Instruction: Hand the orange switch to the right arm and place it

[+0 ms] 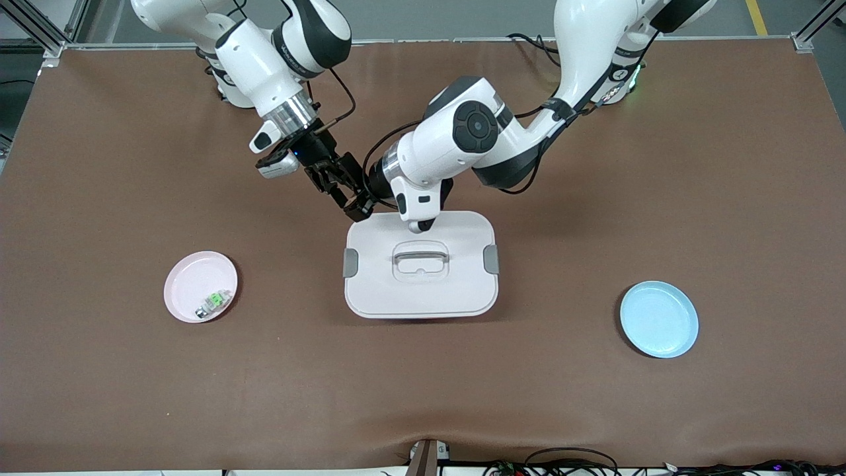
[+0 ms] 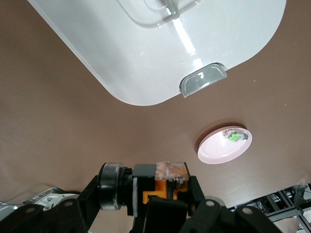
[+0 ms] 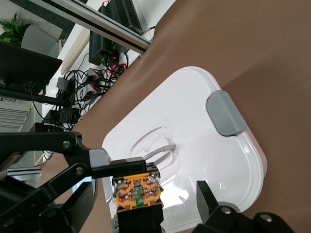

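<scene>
Mid-air handover over the white lidded box (image 1: 462, 291): left gripper (image 2: 167, 206) jaws clamped on orange switch (image 2: 167, 182), right gripper (image 3: 155, 196) jaws wide around it. Risk: early release, switch dropping onto lid.

A robotics lab: aluminium frame rails (image 1: 39, 30), cabling (image 3: 80, 92), electronics boxes (image 3: 114, 22).

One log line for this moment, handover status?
phase: handover | left hand: shut on orange switch | right hand: open around it | over: white box edge
</scene>
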Controlling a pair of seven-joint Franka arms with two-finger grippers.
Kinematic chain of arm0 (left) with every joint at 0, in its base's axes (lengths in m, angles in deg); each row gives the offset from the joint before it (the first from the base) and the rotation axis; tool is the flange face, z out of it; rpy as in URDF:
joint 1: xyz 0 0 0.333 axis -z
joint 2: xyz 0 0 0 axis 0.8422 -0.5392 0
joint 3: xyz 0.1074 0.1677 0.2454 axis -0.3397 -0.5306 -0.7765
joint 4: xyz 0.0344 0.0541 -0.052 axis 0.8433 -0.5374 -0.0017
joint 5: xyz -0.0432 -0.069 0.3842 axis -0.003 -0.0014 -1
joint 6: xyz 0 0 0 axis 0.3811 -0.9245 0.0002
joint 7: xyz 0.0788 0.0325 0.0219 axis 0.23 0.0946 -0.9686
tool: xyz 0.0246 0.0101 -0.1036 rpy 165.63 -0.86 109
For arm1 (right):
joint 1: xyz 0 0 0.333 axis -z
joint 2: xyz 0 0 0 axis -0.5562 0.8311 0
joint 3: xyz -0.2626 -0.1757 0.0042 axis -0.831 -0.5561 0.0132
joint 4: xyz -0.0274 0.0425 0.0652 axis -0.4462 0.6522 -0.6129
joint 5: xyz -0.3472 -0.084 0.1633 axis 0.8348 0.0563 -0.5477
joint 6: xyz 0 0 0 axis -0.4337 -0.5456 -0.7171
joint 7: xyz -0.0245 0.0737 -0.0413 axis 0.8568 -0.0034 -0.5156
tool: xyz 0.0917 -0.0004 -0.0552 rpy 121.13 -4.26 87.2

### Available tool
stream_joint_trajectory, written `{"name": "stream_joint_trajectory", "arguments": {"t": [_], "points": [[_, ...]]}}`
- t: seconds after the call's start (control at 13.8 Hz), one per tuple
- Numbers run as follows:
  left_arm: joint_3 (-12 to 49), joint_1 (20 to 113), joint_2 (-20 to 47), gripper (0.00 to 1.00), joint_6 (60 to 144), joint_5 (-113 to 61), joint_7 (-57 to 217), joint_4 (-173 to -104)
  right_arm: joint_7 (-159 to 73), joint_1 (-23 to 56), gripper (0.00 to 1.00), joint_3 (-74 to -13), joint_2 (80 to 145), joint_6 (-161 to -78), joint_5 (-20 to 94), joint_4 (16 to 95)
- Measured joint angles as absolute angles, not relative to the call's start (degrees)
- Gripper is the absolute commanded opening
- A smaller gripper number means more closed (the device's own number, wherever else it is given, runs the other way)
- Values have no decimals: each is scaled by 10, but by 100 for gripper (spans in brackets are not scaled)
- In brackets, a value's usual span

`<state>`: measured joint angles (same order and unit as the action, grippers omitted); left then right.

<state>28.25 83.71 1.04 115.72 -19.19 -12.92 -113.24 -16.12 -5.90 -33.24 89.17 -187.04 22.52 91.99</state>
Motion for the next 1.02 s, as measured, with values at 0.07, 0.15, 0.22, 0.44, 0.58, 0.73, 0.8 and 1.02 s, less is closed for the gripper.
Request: {"name": "stream_joint_trajectory", "arguments": {"t": [0.07, 0.15, 0.22, 0.44, 0.58, 0.73, 0.8, 1.02], "points": [[283, 838, 10, 0, 1157, -192, -129, -1132, -161, -62, 66, -332, 893, -1871, 225, 919], [283, 838, 10, 0, 1157, -192, -129, -1132, -161, -65, 53, -333, 894, -1873, 224, 919], [282, 838, 10, 0, 1157, -192, -129, -1132, -161, -68, 34, -332, 896, -1879, 224, 919], [281, 838, 9, 0, 1157, -192, -128, -1132, -161, -74, 0, -333, 899, -1885, 222, 919], [280, 838, 8, 5, 1157, -192, -128, -1132, -159, -74, 0, -333, 899, -1885, 222, 919], [280, 838, 8, 47, 1157, -192, -128, -1132, -159, -74, 0, -333, 899, -1885, 221, 919], [280, 838, 8, 99, 1157, -192, -128, -1132, -159, -74, 0, -333, 899, -1885, 221, 919], [281, 839, 8, 100, 1157, -192, -128, -1132, -159, -75, 0, -333, 900, -1885, 221, 918]]}}
